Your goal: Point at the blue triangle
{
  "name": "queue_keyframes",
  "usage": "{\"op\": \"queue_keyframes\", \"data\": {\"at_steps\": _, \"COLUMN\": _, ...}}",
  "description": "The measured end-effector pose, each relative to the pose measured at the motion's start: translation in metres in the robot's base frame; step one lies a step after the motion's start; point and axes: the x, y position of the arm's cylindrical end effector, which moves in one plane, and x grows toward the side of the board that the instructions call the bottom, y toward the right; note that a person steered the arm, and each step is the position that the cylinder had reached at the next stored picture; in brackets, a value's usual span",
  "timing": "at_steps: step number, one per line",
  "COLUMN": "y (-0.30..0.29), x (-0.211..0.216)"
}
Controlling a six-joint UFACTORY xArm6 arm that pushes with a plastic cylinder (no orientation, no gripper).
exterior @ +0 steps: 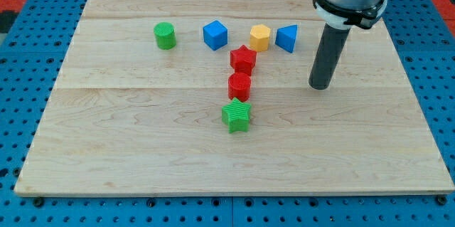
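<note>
The blue triangle lies on the wooden board near the view's top, right of centre, touching or almost touching a yellow block on its left. My tip rests on the board to the right of and below the blue triangle, about a block's width or two away from it, touching no block.
A blue cube and a green cylinder sit to the left along the top row. A red star, a red block and a green star run down the middle. Blue pegboard surrounds the board.
</note>
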Motion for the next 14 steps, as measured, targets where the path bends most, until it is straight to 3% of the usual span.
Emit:
{"op": "queue_keyframes", "data": {"at_steps": 8, "y": 0.006, "x": 0.001}}
{"op": "queue_keyframes", "data": {"at_steps": 13, "y": 0.067, "x": 0.042}}
{"op": "queue_keyframes", "data": {"at_steps": 14, "y": 0.067, "x": 0.021}}
